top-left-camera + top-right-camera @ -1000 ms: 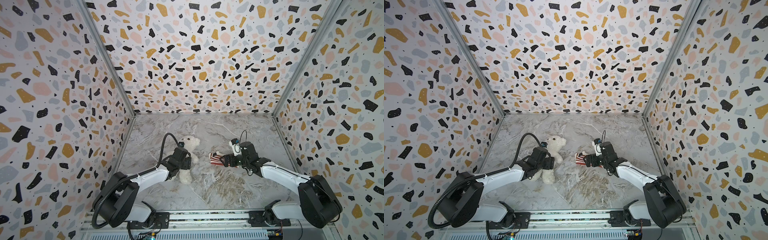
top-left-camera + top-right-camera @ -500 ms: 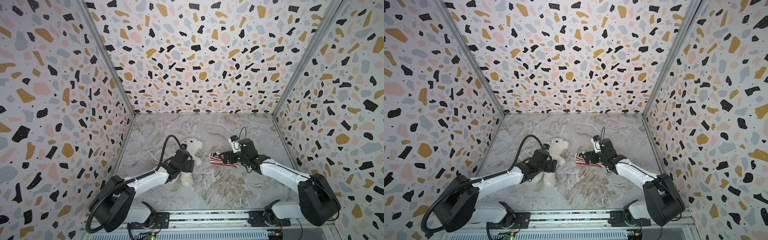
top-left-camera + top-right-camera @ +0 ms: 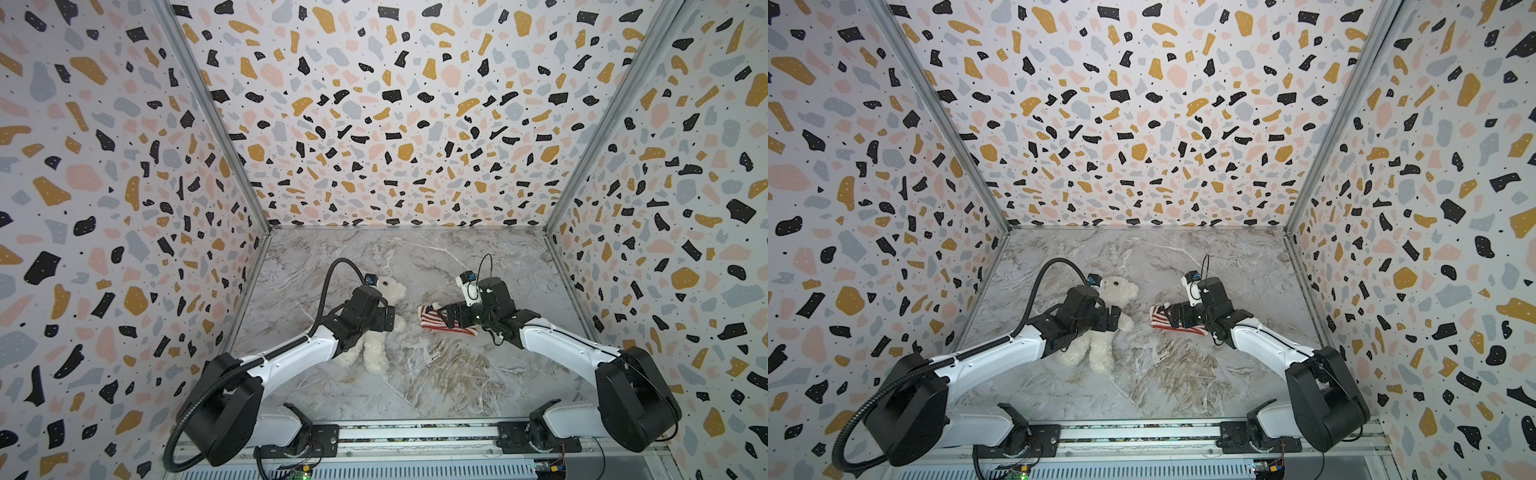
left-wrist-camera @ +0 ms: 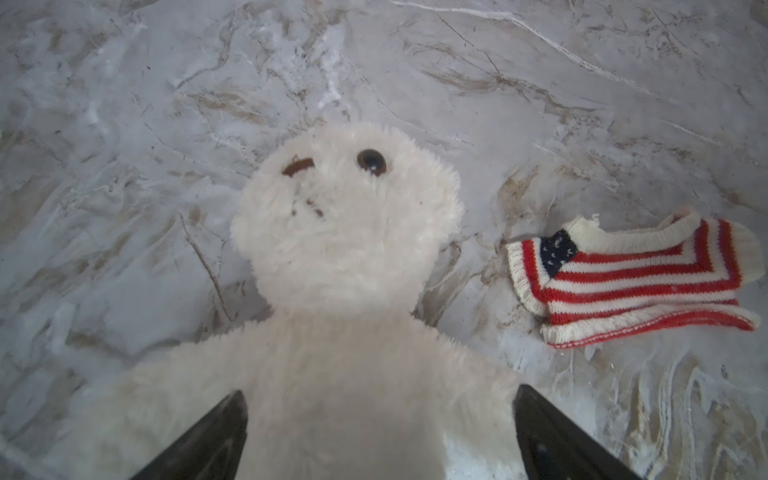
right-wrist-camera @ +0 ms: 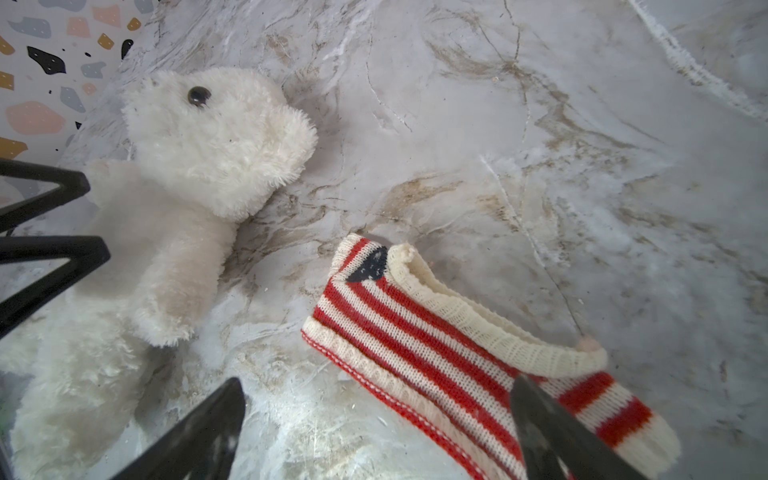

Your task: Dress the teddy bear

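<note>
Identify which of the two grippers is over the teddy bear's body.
The left gripper: its open jaws stand either side of the teddy bear's white body. The right gripper is instead over the striped sweater.

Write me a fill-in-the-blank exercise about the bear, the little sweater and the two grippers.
1. The bear lies face ___ on the table.
2. The sweater has white and ___ stripes and lies beside the bear, not on it.
3. The left gripper, jaws wide apart, straddles the ___.
4. The right gripper is ___, one finger over the sweater.

Missing words: up; red; bear; open.
</note>
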You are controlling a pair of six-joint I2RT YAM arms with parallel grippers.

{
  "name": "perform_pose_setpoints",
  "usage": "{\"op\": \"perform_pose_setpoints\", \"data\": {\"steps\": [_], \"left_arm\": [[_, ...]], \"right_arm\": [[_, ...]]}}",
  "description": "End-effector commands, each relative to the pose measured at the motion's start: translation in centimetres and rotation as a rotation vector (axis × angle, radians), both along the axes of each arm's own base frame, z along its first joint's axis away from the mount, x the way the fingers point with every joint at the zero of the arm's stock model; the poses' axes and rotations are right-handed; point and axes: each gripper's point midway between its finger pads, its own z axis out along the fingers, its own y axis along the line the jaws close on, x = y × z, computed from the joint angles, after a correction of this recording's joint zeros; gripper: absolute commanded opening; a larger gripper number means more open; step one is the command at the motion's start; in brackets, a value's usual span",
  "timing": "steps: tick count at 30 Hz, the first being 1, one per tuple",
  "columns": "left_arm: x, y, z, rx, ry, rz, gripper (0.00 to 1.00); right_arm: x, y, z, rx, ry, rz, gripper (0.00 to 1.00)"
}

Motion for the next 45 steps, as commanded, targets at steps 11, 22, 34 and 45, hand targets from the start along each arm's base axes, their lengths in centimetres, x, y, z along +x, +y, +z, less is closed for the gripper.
{"op": "perform_pose_setpoints", "data": {"steps": [11,22,34,45], "left_arm": [[1.6,-0.1,-6.1,0.029,0.089,0.015,0.97],[0.1,-1.1,-7.6,0.013,0.106,-0.034,0.87],[-1.4,-1.4,-7.4,0.018,0.101,-0.062,0.74],[-1.7,-1.4,-7.0,0.01,0.079,-0.079,0.57]], "right_arm": [[0.3,0.1,-0.2,-0.017,0.005,0.014,1.0],[0.1,-0.1,-0.7,-0.043,0.036,0.002,1.0],[-0.4,-0.5,-1.3,-0.09,0.059,-0.006,1.0],[-0.4,-0.5,-2.1,-0.118,0.062,-0.013,1.0]]}}
